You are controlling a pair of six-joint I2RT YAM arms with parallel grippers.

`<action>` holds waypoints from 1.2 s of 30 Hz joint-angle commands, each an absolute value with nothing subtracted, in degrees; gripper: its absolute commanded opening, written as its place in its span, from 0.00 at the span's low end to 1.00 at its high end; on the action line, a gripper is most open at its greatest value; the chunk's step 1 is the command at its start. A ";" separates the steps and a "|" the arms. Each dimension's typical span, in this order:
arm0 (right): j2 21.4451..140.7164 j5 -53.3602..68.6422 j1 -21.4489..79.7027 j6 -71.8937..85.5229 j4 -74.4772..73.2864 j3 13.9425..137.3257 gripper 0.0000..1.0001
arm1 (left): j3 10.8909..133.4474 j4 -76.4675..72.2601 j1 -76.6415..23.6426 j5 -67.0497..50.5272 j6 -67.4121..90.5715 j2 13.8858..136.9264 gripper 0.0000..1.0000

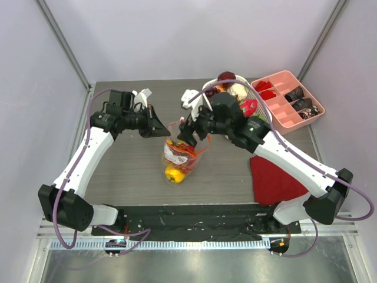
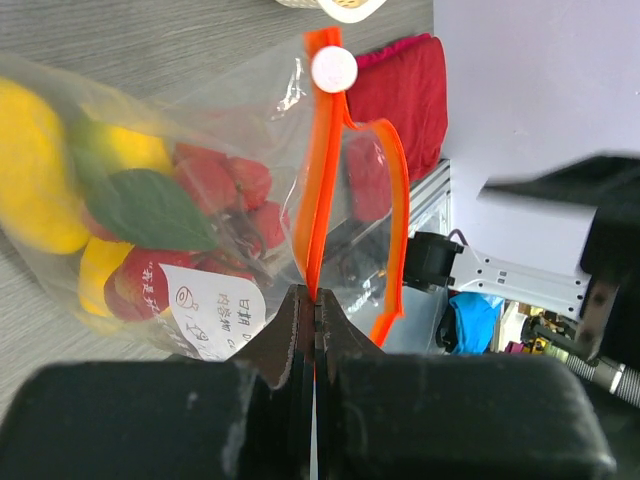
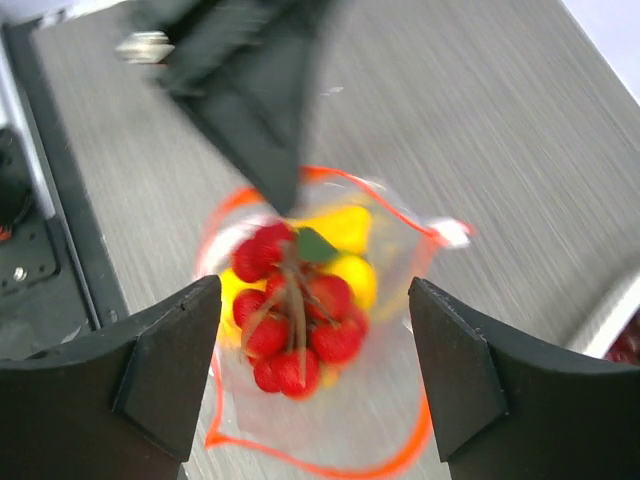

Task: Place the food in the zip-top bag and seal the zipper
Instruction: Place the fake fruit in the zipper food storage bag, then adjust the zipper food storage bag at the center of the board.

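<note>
Grey tbl [image 1: 129, 177] | L-wrist: L pincer [image 2: 315, 310] clamps zipper [image 2: 318, 170] | R-wrist: strawberries [image 3: 290, 340] in bag [image 3: 385, 410]

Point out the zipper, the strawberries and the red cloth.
zipper [image 2: 311, 205]: left wrist view, midway along the orange strip.
strawberries [image 3: 332, 340]: right wrist view, one berry of the cluster.
red cloth [image 1: 274, 183]: top view, its middle.

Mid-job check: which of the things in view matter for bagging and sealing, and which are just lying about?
In the job: zip-top bag; food inside it; zipper, pinched by the left gripper; right gripper, open above the bag.
Lying about: white basket; pink tray; red cloth.
</note>
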State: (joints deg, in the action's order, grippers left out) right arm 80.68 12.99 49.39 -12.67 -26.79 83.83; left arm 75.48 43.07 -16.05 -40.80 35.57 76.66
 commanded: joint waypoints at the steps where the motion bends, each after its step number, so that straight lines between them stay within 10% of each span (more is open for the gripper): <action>1: 77.60 13.44 41.42 -2.23 -28.38 83.94 0.80 | 75.59 41.57 -16.08 -42.63 35.33 75.59 0.00; 14: 83.23 16.88 35.60 -3.33 -35.07 78.66 0.77 | 75.50 42.63 -16.08 -42.10 34.72 75.23 0.00; 17: 84.64 16.44 35.59 -4.57 -36.64 78.05 0.63 | 75.67 43.59 -16.08 -41.75 34.10 75.06 0.00; 21: 84.12 24.39 35.51 -3.79 -39.11 80.40 0.01 | 76.72 46.31 -16.08 -39.03 31.56 74.62 0.00; 36: 83.40 35.78 39.82 7.39 -38.05 90.53 0.01 | 91.59 67.23 -21.00 -19.69 15.12 74.44 0.00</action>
State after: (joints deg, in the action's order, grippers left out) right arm 83.11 34.30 39.55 7.88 -38.63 89.27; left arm 91.37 61.30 -19.35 -23.75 19.94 74.89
